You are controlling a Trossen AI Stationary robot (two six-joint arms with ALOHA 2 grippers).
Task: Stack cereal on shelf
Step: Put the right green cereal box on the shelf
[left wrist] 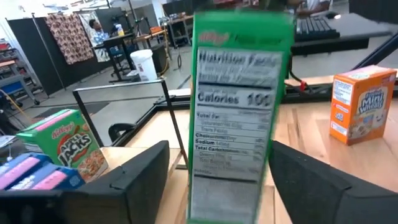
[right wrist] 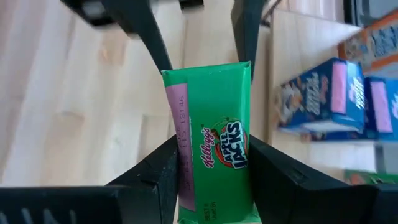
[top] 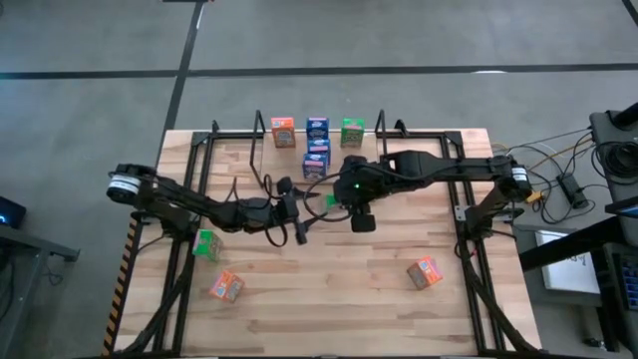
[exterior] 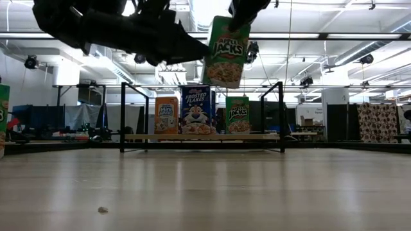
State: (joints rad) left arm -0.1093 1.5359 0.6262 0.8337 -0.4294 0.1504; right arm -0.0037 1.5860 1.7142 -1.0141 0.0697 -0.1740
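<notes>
Green cereal box hangs upright above mid-table, clamped across its narrow sides by the right gripper, while the left gripper straddles it with fingers spread clear, and the shelf lies just beyond the right gripper.
</notes>
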